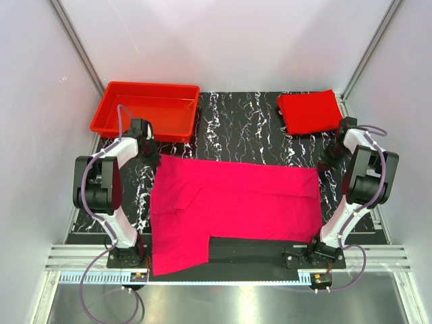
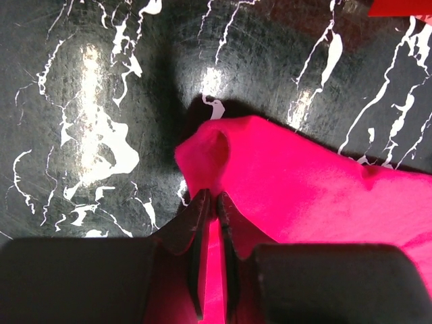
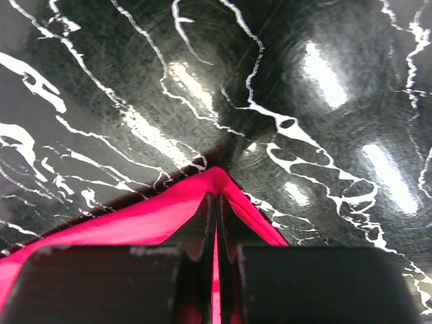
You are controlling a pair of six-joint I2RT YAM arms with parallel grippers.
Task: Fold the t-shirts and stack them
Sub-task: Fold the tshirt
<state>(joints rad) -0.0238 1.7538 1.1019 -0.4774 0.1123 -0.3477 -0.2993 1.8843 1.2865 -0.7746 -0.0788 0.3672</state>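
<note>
The magenta-pink t-shirt (image 1: pixel 229 206) lies spread on the black marbled table, partly folded, with a flap reaching the near edge at left. My left gripper (image 1: pixel 154 156) is shut on its far left corner (image 2: pixel 209 152). My right gripper (image 1: pixel 327 162) is shut on its far right corner (image 3: pixel 219 179). Both corners sit pinched between the fingers, slightly raised off the table. The red t-shirt (image 1: pixel 309 111) lies folded at the far right of the table.
A rigid red plastic tray (image 1: pixel 145 111) stands at the far left, just behind the left gripper; its corner shows in the left wrist view (image 2: pixel 401 7). White walls with metal posts enclose the table. The arm bases stand at the near edge.
</note>
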